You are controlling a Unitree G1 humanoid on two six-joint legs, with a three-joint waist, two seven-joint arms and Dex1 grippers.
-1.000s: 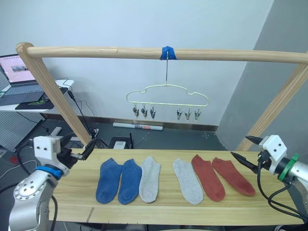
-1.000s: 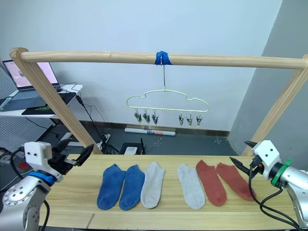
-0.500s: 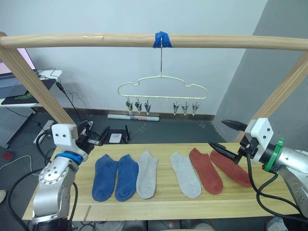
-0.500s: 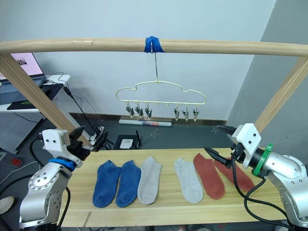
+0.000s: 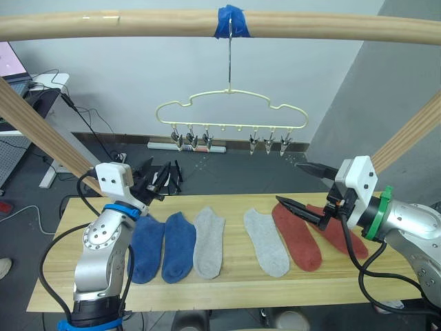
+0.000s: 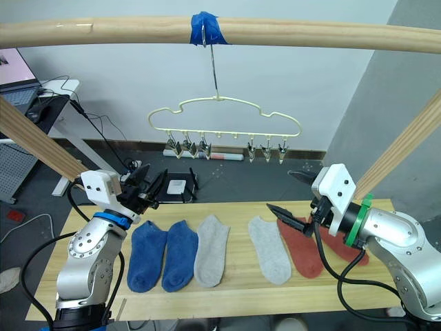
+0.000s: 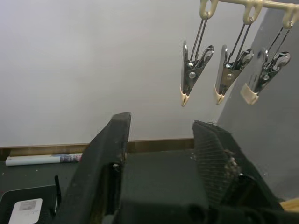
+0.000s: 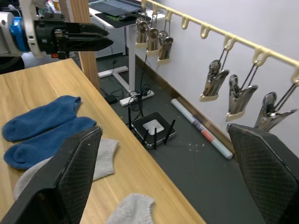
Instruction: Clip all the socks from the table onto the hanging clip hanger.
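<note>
Socks [image 5: 209, 238] lie untouched on the table [image 5: 227, 289] while both spread hands, left [image 5: 157, 185] and right [image 5: 301, 186], hover above it.

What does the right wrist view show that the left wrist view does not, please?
Right wrist view alone: the light wooden plank table, two royal blue ankle socks, two light grey socks, and the left gripper seen from the side. Left wrist view alone: the left gripper's open black fingers seen from behind. Both share the pale yellow wire clip hanger with its metal clips, and the white wall.
</note>
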